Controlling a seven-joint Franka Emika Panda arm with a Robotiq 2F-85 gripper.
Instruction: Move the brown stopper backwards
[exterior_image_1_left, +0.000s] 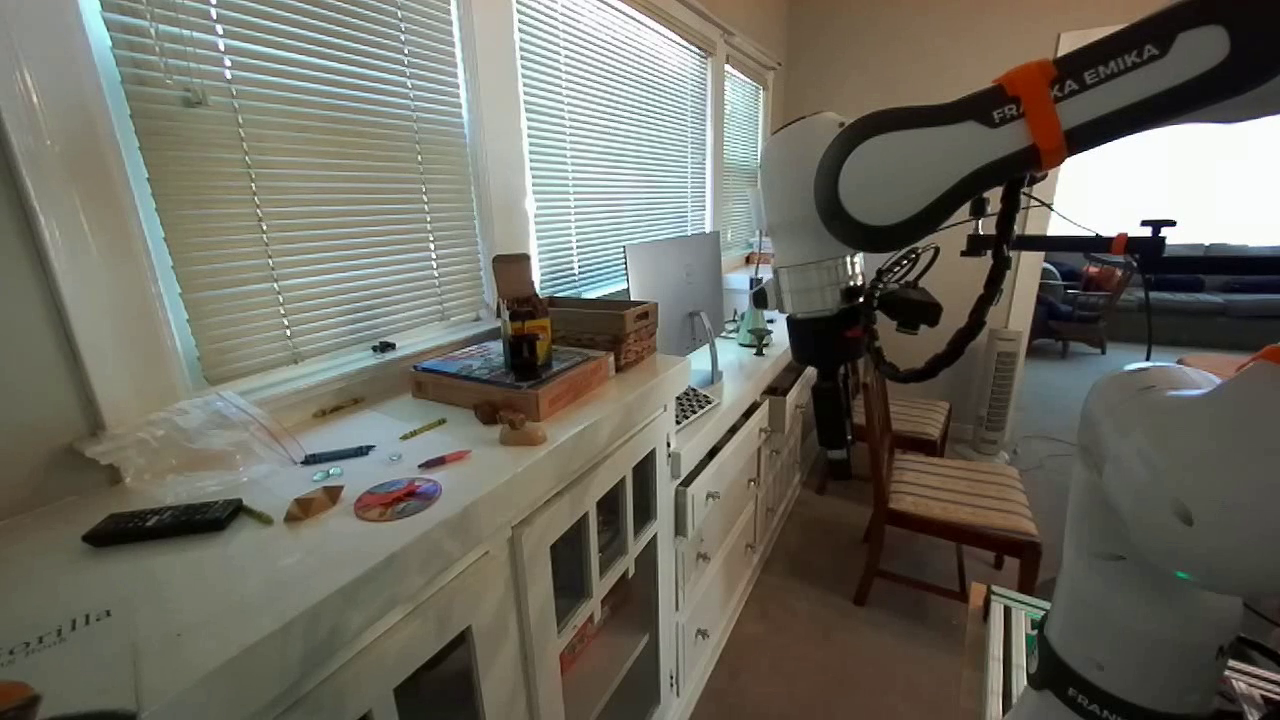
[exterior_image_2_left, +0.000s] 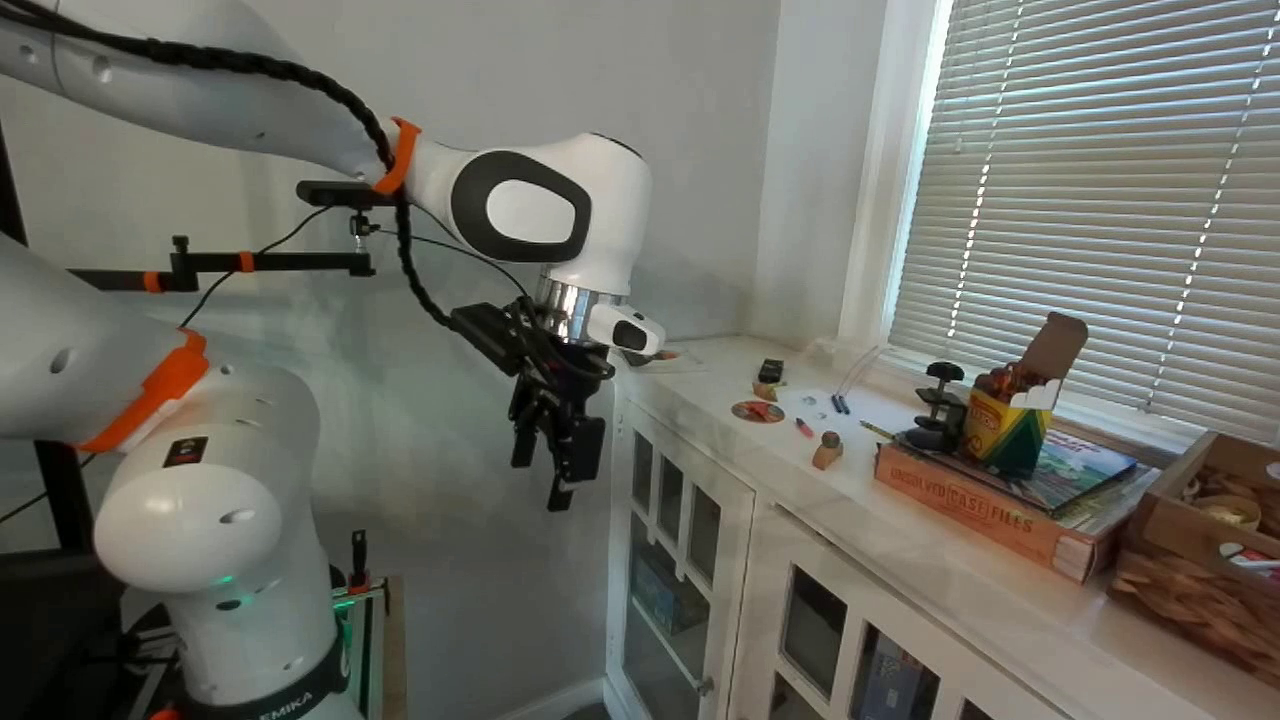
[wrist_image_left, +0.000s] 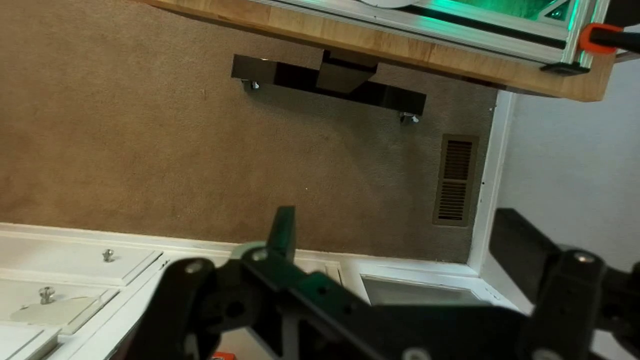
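A small brown wooden piece with a rounded top, which may be the stopper, stands near the front edge of the white counter in both exterior views. A second brown angular piece lies farther along the counter, near the disc; it also shows in an exterior view. I cannot tell for sure which is the stopper. My gripper is open, its fingers wide apart with nothing between them. It hangs in the air off the counter's front, pointing down, in both exterior views. Neither brown piece shows in the wrist view.
The white counter carries a round disc, a remote, crayons, and a plastic bag. A book box holds a crayon box and a black clamp. A basket and open drawers are farther along.
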